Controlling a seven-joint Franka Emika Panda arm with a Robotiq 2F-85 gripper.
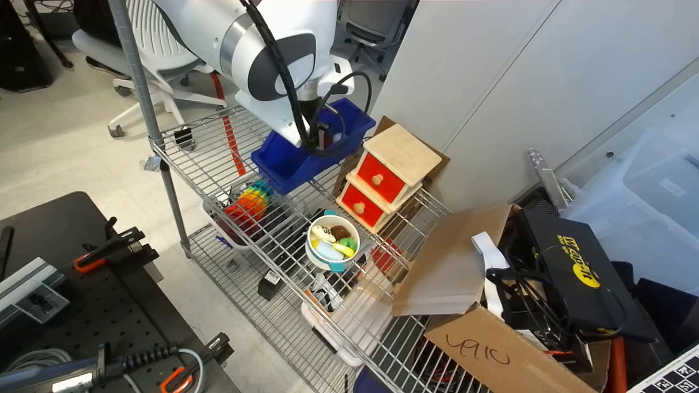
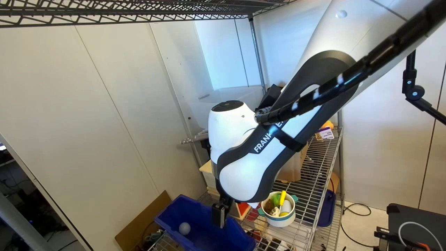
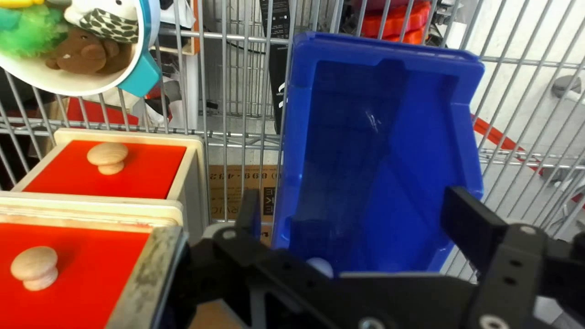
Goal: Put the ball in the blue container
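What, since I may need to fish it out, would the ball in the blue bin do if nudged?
The round ball would probably roll at a light nudge. The blue bin has raised sides, likely to contain it. The ball looks smooth, so a clumsy pinch might slip.

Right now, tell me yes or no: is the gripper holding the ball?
No, the ball lies in the blue container, apart from the open gripper.

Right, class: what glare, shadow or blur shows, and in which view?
Wrist view: small glare streaks in the blue storage bin, a darker band inside it that may be shadow, and black gripper fingers that look soft; in an exterior view, highlights on the black cable sleeve and a bluish tint on the wall panel.
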